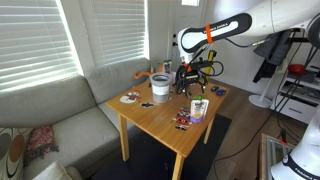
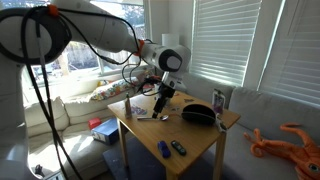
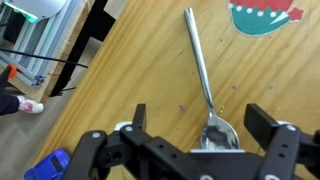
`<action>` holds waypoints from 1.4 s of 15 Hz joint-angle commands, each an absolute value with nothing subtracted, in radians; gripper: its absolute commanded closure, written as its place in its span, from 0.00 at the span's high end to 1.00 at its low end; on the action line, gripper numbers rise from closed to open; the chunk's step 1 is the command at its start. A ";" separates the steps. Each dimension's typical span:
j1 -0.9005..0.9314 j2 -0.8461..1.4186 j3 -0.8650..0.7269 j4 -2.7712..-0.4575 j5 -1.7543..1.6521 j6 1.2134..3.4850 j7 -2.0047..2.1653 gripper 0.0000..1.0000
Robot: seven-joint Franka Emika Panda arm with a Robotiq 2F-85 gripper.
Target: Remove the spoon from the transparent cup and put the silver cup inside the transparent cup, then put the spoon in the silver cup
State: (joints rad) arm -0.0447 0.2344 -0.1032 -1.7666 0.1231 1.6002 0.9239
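Observation:
In the wrist view a silver spoon (image 3: 200,70) lies flat on the wooden table (image 3: 120,70), with its bowl toward the camera. My gripper (image 3: 205,125) is open, one finger on each side of the spoon's bowl, and grips nothing. In both exterior views the gripper (image 1: 190,86) (image 2: 160,101) hangs low over the table. A whitish tumbler (image 1: 160,88) stands to its left on the table. I cannot pick out the silver cup in these frames.
A purple-labelled container (image 1: 198,108) stands near the table's front edge. A black rounded object (image 2: 198,113) and small blue items (image 2: 165,150) lie on the table. A red and green round piece (image 3: 262,15) lies beyond the spoon. A sofa (image 1: 60,115) adjoins the table.

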 commanded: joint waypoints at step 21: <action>-0.044 0.038 -0.097 -1.945 0.088 1.834 0.920 0.02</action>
